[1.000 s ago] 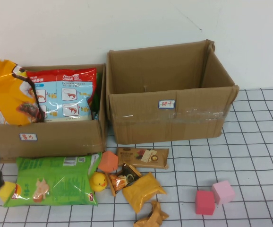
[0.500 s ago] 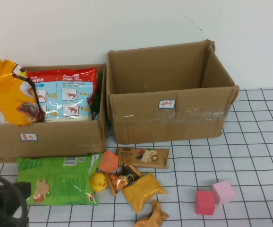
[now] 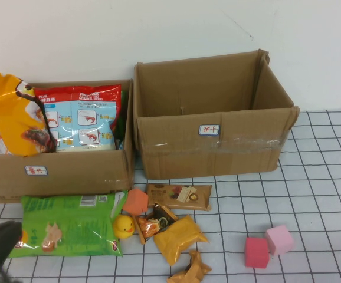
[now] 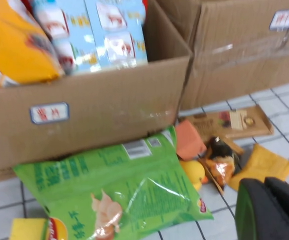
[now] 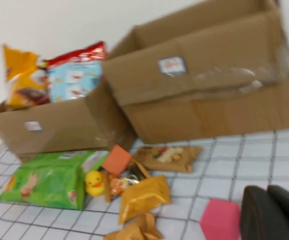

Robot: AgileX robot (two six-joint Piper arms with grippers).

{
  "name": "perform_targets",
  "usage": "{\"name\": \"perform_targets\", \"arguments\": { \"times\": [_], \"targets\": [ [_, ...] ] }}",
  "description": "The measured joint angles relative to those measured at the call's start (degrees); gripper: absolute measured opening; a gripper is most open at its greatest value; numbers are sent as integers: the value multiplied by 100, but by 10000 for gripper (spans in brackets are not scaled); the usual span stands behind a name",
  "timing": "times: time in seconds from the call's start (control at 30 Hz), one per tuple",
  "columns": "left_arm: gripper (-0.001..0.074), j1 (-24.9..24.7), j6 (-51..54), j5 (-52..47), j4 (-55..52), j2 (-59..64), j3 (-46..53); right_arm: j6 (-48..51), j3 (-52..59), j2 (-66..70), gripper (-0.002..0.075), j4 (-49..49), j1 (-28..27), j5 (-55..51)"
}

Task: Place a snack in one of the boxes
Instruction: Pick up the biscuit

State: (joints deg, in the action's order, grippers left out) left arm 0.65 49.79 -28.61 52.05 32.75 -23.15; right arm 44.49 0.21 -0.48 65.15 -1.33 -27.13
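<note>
A green chip bag (image 3: 70, 224) lies flat in front of the left box (image 3: 70, 171), which holds a yellow bag (image 3: 8, 121) and a red-and-blue shrimp-chip bag (image 3: 82, 121). The right box (image 3: 217, 147) is empty. A brown snack bar (image 3: 178, 196), a small orange packet (image 3: 153, 224) and yellow packets (image 3: 179, 237) lie in front of it. My left gripper (image 3: 2, 242) is shut and empty at the front left corner, beside the green bag (image 4: 119, 190); its fingers (image 4: 272, 210) touch. My right gripper (image 5: 274, 212) is shut and empty, beside a pink cube (image 5: 219, 220).
A yellow rubber duck (image 3: 123, 226) and an orange block (image 3: 136, 201) sit between the green bag and the packets. Two pink cubes (image 3: 256, 252) (image 3: 279, 239) stand at the front right. A yellow block (image 4: 27, 230) lies by the green bag's corner. A white wall stands behind the boxes.
My left gripper has moved from the left edge down into the front left corner and now covers the yellow block in the high view. My right gripper has moved too; no objects have moved.
</note>
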Motion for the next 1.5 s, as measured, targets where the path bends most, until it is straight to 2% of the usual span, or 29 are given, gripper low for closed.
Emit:
{"name": "perform_targets", "arguments": {
  "times": [0.17,0.37,0.5,0.73,0.93,1.1,1.3,1.5],
  "targets": [
    [-1,0,-37,262,0,-1032,477,171,-707,189,-1,-515,0,-411],
    [-1,0,-224,689,-35,-2244,888,280,-1877,1335,-1,-1496,0,-804],
    [-1,0,-237,801,-85,-2752,939,960,-2629,2158,-1,-1780,0,-1103],
    [-1,0,-237,835,-85,-2924,939,2258,-3846,3593,-1,-1865,173,-2166],
    [-1,0,-237,784,-85,-2924,939,2431,-4922,5003,-1,-2414,708,-3479],
    [-1,0,-237,618,-85,-2924,939,2444,-5661,5974,-1,-3394,1552,-3997],
    [-1,0,-282,453,-101,-2924,939,2175,-6170,6770,-1,-4681,2617,-4068],
    [-1,0,-295,407,-98,-2924,939,2162,-6222,7606,-1,-5047,3101,-3347]
  ]
}}
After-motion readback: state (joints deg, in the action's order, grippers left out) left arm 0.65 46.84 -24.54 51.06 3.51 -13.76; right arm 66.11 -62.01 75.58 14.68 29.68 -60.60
